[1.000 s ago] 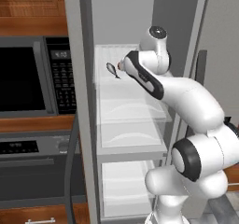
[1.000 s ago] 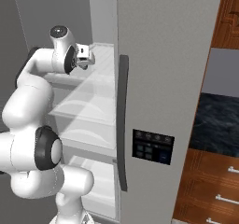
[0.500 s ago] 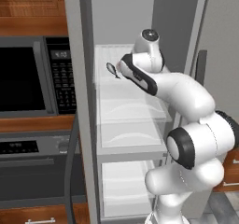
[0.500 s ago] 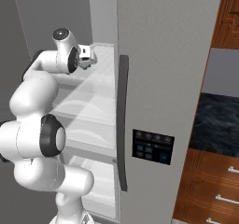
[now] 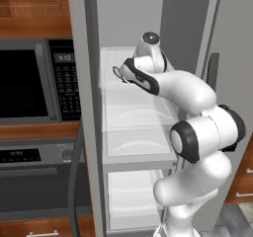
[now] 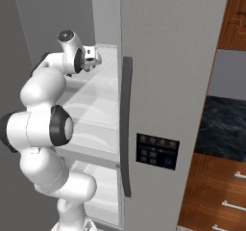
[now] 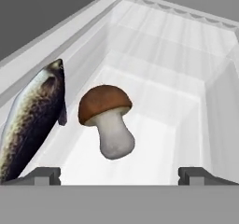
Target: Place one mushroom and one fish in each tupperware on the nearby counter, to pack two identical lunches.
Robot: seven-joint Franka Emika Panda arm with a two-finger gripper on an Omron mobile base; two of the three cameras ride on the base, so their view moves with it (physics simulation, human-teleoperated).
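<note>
On the fridge shelf (image 7: pixel 186 101), mushroom (image 7: pixel 107 118) is seen centred ahead of the spread, empty pincer (image 7: pixel 119 175), fish (image 7: pixel 30 120) at 9 o'clock; judged light, soft, best pinched across the stem.

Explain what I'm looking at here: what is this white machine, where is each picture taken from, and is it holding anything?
It is a white robot arm on a driving base, reaching into an open fridge. Two pictures come from cameras on the base, behind the arm to its left and right. The third looks out from the hand itself. There, on the white fridge shelf, lie a mushroom with a red-brown cap and a dark fish. The gripper is open and holds nothing.
</note>
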